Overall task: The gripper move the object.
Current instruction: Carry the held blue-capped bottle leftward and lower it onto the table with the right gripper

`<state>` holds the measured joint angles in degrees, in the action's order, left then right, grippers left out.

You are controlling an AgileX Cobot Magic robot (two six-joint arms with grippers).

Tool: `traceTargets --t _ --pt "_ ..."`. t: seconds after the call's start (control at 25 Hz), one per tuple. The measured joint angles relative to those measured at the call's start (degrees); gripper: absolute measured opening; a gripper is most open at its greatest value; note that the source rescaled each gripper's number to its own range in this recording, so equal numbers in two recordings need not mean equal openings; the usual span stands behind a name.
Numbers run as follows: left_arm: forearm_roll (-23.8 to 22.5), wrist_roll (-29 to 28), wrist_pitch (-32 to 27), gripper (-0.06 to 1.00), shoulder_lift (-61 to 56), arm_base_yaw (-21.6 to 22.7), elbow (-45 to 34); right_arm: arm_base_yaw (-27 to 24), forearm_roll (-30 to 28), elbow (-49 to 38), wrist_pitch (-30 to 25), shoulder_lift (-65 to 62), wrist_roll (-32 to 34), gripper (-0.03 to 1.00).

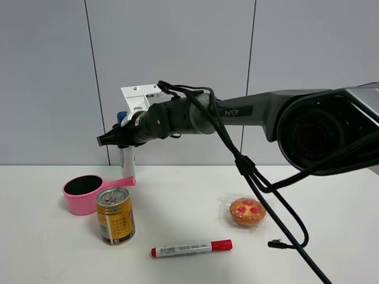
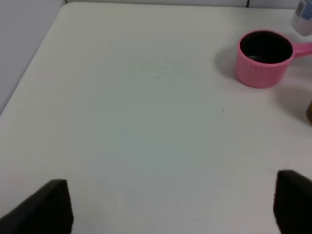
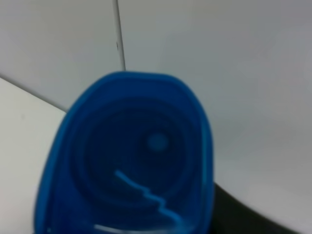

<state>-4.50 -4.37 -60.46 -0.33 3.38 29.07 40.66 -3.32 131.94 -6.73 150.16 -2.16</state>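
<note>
The object (image 1: 127, 161), a slim white bottle with a blue cap (image 1: 121, 116), stands upright at the back left of the table, just behind the pink cup's handle. My right gripper (image 1: 114, 139) reaches across from the right and is shut on the bottle's upper part. Whether the bottle's base touches the table I cannot tell. The right wrist view is filled by the blue cap (image 3: 131, 156) seen from close up. My left gripper (image 2: 170, 207) hangs open over bare table, far from the bottle (image 2: 303, 17).
A pink cup (image 1: 86, 192) with a side handle sits in front of the bottle, a gold can (image 1: 115, 216) just right of it. A red-capped marker (image 1: 190, 248) lies near the front edge. A wrapped tart (image 1: 247, 212) rests at the right, beside the arm's cables (image 1: 278, 219).
</note>
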Motion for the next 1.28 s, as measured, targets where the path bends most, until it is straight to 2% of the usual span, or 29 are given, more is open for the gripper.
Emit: traceTargets --t 0.8,0.92,1.28 --pt "0.00 0.00 0.00 1.00 0.00 0.00 0.00 0.00 0.00 0.11 0.02 2.27 -0.22 0.00" --pt "0.00 0.00 0.00 1.00 0.00 0.00 0.00 0.00 0.00 0.18 0.51 2.34 -0.22 0.11" --pt "0.00 0.00 0.00 1.00 0.00 0.00 0.00 0.05 0.00 0.44 1.48 2.34 -0.22 0.61"
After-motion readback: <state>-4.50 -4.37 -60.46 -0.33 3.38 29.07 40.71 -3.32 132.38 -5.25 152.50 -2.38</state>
